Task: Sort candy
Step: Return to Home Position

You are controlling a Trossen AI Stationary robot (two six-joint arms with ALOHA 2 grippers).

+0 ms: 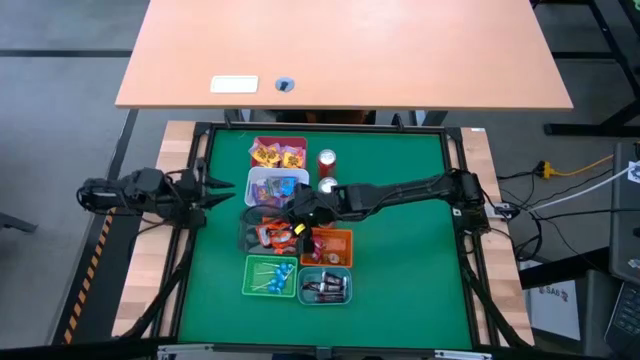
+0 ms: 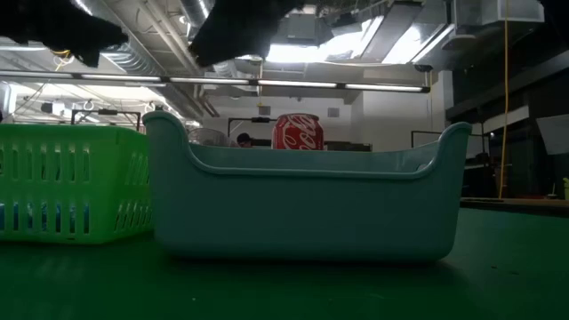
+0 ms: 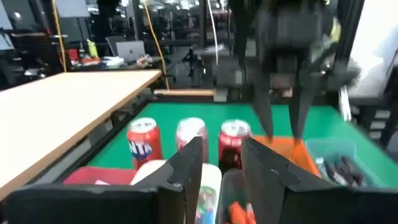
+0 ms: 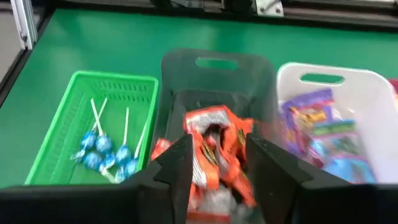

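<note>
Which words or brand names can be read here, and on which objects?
"Coca-Cola", partly hidden: red metal can behind the pale teal plastic bin.
"NTA"-like letters, blurred: red can with a blue logo, left wrist view.
Crinkly candy wrappers and white card on the wooden desk: too blurred or small to read.

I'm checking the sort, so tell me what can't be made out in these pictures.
Low view: the teal bin's wall hides its contents.
High view: the right pincer, over the black bin, covers part of it.
Right wrist view: orange candy wrappers blurred, print unreadable.
</note>
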